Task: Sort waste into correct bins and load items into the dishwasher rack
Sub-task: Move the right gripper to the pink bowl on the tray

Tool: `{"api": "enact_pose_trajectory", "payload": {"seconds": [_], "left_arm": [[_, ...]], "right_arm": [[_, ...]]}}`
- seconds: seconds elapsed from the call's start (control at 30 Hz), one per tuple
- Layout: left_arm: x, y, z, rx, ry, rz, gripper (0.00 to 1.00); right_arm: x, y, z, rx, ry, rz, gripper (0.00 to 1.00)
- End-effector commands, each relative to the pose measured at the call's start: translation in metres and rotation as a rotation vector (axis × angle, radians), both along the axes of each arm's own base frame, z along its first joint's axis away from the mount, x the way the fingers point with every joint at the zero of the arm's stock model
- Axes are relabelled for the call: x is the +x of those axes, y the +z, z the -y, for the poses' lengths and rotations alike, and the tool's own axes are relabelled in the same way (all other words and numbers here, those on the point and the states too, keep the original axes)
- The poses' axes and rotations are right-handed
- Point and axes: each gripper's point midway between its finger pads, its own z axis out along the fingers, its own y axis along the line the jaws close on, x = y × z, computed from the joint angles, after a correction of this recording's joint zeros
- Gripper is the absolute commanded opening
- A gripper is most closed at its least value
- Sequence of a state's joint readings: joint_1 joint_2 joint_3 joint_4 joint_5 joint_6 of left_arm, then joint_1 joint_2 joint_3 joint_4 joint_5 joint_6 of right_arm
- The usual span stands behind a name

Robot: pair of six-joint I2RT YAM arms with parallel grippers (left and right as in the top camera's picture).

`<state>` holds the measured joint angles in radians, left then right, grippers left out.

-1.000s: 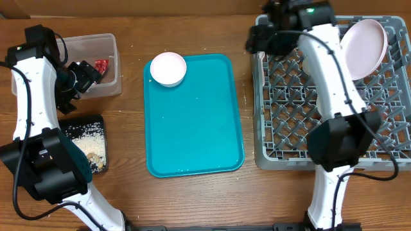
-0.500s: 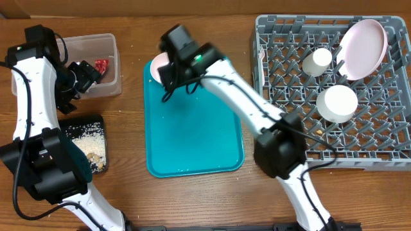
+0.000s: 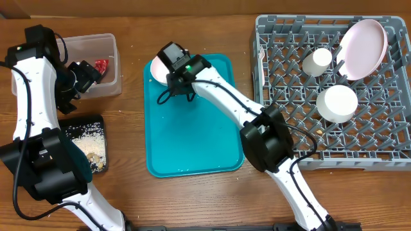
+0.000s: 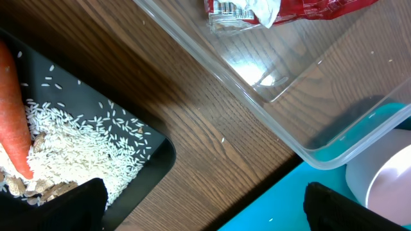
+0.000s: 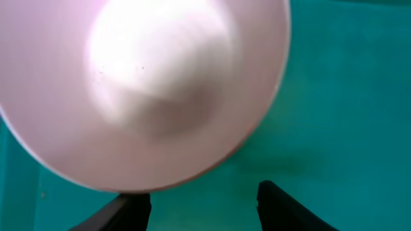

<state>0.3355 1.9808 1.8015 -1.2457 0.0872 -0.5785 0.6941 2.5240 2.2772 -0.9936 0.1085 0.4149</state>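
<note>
- The left gripper (image 4: 202, 208) hung with its fingers spread wide and nothing between them. It was above the bare wood between the clear tub (image 4: 302, 122) and the black tray (image 4: 157, 151).
- The clear tub stood at the far left of the table, and the red wrapper (image 3: 101, 65) lay inside it.
- The black tray sat nearer than the tub. It held the loose rice (image 4: 83, 144), and the orange carrot (image 4: 13, 115) lay at one end of it, on the rice.
- The right gripper (image 5: 202, 205) was over the far left corner of the teal tray (image 3: 192, 141). Its fingers stood partly apart, with only the tray surface between them.
- A small white bowl (image 5: 141, 90) sat on that corner of the teal tray, just beside the right fingertips. Whether a finger touched its rim, I could not tell.
- The grey rack (image 3: 385, 151) filled the right side of the table.
- In its far right corner the pink plate (image 3: 363, 40) stood tilted between the pegs.
- The white cup (image 3: 316, 61) was just left of the plate, and the second bowl (image 3: 336, 104) sat a little nearer, in the middle of the rack.
</note>
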Motion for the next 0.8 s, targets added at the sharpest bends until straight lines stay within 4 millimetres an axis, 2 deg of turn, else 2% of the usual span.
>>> {"api": "enact_pose_trajectory", "payload": {"seconds": [0.0, 0.17, 0.23, 0.3, 0.5, 0.63, 0.77], "left_arm": [[0.000, 0.003, 0.002, -0.008, 0.017, 0.007, 1.00], [0.000, 0.003, 0.002, -0.008, 0.017, 0.007, 1.00], [0.000, 0.003, 0.002, -0.008, 0.017, 0.007, 1.00], [0.000, 0.003, 0.002, -0.008, 0.017, 0.007, 1.00], [0.000, 0.003, 0.002, -0.008, 0.017, 0.007, 1.00], [0.000, 0.003, 0.002, -0.008, 0.017, 0.007, 1.00], [0.000, 0.003, 0.002, -0.008, 0.017, 0.007, 1.00]], "right_arm": [[-0.004, 0.035, -0.014, 0.098, 0.005, -0.002, 0.56], [-0.009, 0.098, -0.028, 0.232, 0.044, 0.044, 0.57], [-0.005, 0.114, -0.031, 0.262, 0.047, 0.083, 0.56], [0.002, 0.119, -0.033, 0.283, 0.045, 0.112, 0.56], [0.031, 0.095, -0.013, 0.217, -0.065, 0.161, 0.57], [0.040, 0.070, 0.000, 0.194, -0.120, 0.125, 0.57], [0.048, 0.047, 0.022, 0.168, -0.177, 0.075, 0.57]]}}
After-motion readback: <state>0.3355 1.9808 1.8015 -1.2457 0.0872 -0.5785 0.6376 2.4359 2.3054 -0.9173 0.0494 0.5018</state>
